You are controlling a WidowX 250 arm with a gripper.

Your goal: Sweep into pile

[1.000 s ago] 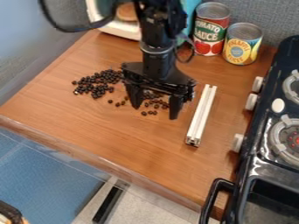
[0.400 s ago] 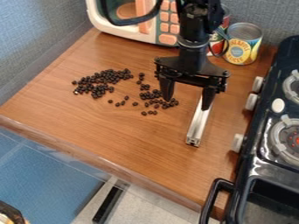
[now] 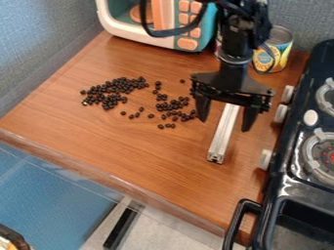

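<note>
My gripper [image 3: 224, 123] hangs open above the right part of the wooden counter. Its two fingers are spread to either side of a long white and silver bar [image 3: 223, 135], whose far end is hidden behind the gripper. Left of the gripper, small dark beans [image 3: 113, 91] lie in a dense cluster. A looser group of beans [image 3: 171, 106] is scattered between that cluster and the gripper's left finger, with a few strays nearer the front.
A toy microwave [image 3: 176, 24] stands at the back, with a yellow can [image 3: 273, 51] to its right, partly behind the arm. A black toy stove [image 3: 299, 161] with white knobs borders the right side. The counter's front edge [image 3: 116, 182] runs diagonally below.
The gripper has moved right, from over the looser beans to over the bar, staying open. The beans it covered are now in sight, and the bar has not moved.
</note>
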